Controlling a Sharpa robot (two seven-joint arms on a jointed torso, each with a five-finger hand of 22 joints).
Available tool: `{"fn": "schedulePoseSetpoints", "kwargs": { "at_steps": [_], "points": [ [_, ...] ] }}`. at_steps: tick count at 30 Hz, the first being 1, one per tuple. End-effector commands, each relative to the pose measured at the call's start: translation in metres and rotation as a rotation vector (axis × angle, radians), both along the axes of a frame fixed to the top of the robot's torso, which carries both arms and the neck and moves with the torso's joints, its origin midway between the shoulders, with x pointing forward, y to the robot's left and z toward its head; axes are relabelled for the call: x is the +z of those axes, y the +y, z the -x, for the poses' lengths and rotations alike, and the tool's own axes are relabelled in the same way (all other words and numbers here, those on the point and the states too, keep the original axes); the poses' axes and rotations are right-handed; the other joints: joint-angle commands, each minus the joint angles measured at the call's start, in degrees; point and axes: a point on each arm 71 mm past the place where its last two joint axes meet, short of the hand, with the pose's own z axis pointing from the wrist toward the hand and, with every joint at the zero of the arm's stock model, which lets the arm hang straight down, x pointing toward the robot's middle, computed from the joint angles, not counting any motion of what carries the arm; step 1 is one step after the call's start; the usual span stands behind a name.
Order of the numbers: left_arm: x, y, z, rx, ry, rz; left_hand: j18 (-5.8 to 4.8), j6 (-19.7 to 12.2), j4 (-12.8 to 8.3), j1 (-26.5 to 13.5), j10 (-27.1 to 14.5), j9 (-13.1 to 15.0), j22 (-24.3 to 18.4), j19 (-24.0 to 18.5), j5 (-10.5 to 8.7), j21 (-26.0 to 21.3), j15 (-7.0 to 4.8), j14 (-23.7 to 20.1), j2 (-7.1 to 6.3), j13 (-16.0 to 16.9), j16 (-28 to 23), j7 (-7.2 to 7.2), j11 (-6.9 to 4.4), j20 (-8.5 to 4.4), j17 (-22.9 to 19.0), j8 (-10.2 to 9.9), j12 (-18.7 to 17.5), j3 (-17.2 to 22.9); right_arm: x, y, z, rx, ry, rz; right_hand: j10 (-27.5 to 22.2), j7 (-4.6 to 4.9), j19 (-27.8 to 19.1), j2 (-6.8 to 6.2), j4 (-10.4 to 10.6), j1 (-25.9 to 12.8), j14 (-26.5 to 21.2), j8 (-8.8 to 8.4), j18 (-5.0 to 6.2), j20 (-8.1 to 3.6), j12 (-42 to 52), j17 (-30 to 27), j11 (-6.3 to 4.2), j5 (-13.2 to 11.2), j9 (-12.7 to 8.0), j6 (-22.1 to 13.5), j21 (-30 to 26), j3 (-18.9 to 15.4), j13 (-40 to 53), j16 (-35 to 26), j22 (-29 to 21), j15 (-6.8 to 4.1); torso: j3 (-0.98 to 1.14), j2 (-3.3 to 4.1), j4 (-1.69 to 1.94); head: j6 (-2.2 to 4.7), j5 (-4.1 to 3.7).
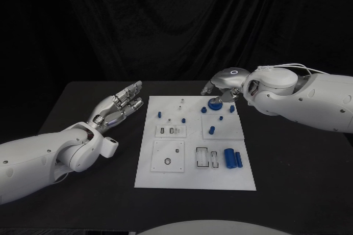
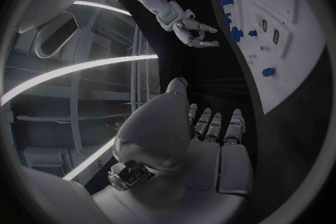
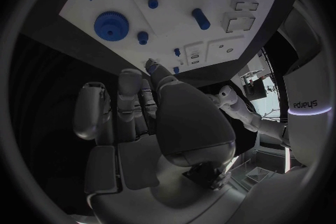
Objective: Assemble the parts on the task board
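A black table [image 1: 294,158] stands before a dark curtain [image 1: 176,31]. Bright curved light strips [image 2: 70,73] glow overhead.

Black table [image 1: 294,158], white task board [image 1: 168,180] lying flat at its middle (blue parts on it)

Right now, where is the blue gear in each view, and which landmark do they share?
Head view: blue gear on the task board's far edge, by the right hand.
Left wrist view: probably the piece nearest that hand.
Right wrist view: the toothed disc.
Shared landmark: the task board.
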Motion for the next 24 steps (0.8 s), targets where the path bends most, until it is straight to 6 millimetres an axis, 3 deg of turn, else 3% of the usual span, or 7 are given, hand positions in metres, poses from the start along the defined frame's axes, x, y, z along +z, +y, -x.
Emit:
{"fn": "schedulePoseSetpoints", "kwargs": {
  "at_steps": [1,7,12,20,24],
  "points": [
    [0.012,-0.003,0.003,-0.054,-0.137,0.079,0.99,-0.2,-0.1,0.5,-0.1,0.0,0.0,-0.4,0.30,-0.3,0.11,-0.1,0.04,-0.1,-0.2,0.27,0.15,0.21,-0.1,-0.3,0.1,0.4,-0.003,0.000,0.000,0.005,-0.027,0.010,0.0,-0.18,0.6,-0.37,0.2,-0.4,0.6,-0.09,-0.68,-0.12,-0.6,0.1,-0.16,-0.4,0.0,0.0,0.3,0.4,0.0,0.2,0.3,-0.02,-0.05,0.17,-0.04,-0.11,0.05],
    [0.012,-0.002,0.003,-0.054,-0.136,0.078,0.99,-0.2,-0.1,0.5,-0.1,0.0,-0.1,-0.4,0.33,-0.3,0.15,-0.1,0.03,-0.1,-0.3,0.31,0.19,0.24,-0.1,-0.3,0.0,0.4,-0.009,0.000,-0.001,0.004,-0.008,0.021,-0.3,-0.69,0.6,-0.57,0.6,-1.0,0.5,-0.24,-0.71,-0.09,-1.2,0.3,-0.02,-1.1,0.0,-0.2,0.5,0.5,0.1,0.2,0.6,0.06,-0.14,0.34,0.08,-0.23,0.06],
    [0.012,-0.002,0.002,-0.055,-0.134,0.078,0.98,-0.1,-0.1,0.5,-0.2,0.0,0.0,-0.4,0.35,-0.3,0.21,-0.1,0.03,-0.1,-0.2,0.36,0.22,0.27,-0.1,-0.3,0.0,0.4,-0.013,0.001,-0.003,0.008,-0.005,0.022,0.6,-0.40,0.7,-0.43,0.8,-1.2,0.7,0.24,-0.79,-0.07,-1.3,1.2,-0.05,-0.6,0.2,0.8,0.8,1.0,0.2,0.7,1.2,0.04,-0.20,0.65,0.03,-0.38,0.15],
    [0.011,-0.003,0.001,-0.064,-0.129,0.080,0.98,-0.2,-0.1,0.6,-0.2,0.0,0.0,-0.3,0.43,-0.2,0.37,0.0,0.07,-0.1,-0.2,0.44,0.31,0.36,-0.1,-0.3,0.0,0.5,-0.021,0.004,-0.007,0.018,0.004,0.024,2.8,0.06,0.7,-0.62,0.8,-1.2,0.8,0.75,-0.85,-0.08,-1.4,2.0,-0.12,2.3,0.8,2.3,1.1,2.7,0.3,1.1,1.9,0.02,-0.34,1.25,0.20,-0.20,-1.03],
    [0.010,-0.003,0.000,-0.067,-0.127,0.080,0.98,-0.2,-0.1,0.6,-0.2,0.0,0.0,-0.3,0.43,-0.2,0.38,0.0,0.08,-0.1,-0.2,0.45,0.32,0.37,-0.1,-0.3,0.0,0.5,-0.025,0.005,-0.008,0.020,0.008,0.024,3.5,0.27,0.6,-0.81,0.9,-1.3,0.7,1.11,-0.86,-0.10,-1.4,2.2,-0.12,2.6,1.1,3.2,1.2,3.4,0.3,1.1,2.1,0.02,-0.36,1.52,0.31,0.36,-1.24]
  ]
}}
